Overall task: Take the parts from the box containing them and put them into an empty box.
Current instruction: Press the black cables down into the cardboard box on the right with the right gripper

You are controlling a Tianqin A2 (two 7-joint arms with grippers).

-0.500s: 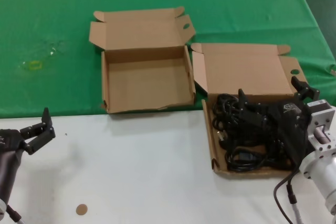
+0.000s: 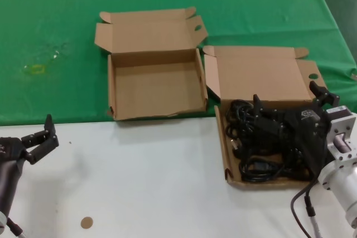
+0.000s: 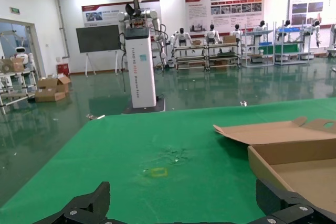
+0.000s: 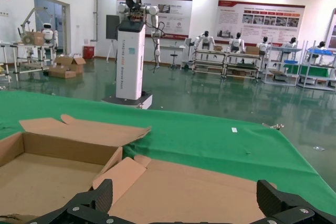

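1. Near the desk's right front corner, I am seeing the right gripper (image 2: 290, 110) hanging low over the parts (image 2: 254, 154), its fingers spread wide apart and grasping nothing.
2. These black coiled cords are lying heaped in the box containing them (image 2: 227, 154), which is sitting on the white desk (image 2: 145, 176) with its lid resting back on the green cloth (image 2: 56, 26).
3. Just beside it, toward the desk's middle back, the empty box (image 2: 114, 96) is sitting open on the cloth.
4. At the desk's left front edge, I am keeping the left gripper (image 2: 42, 137) parked, jaws released, well apart from both boxes.
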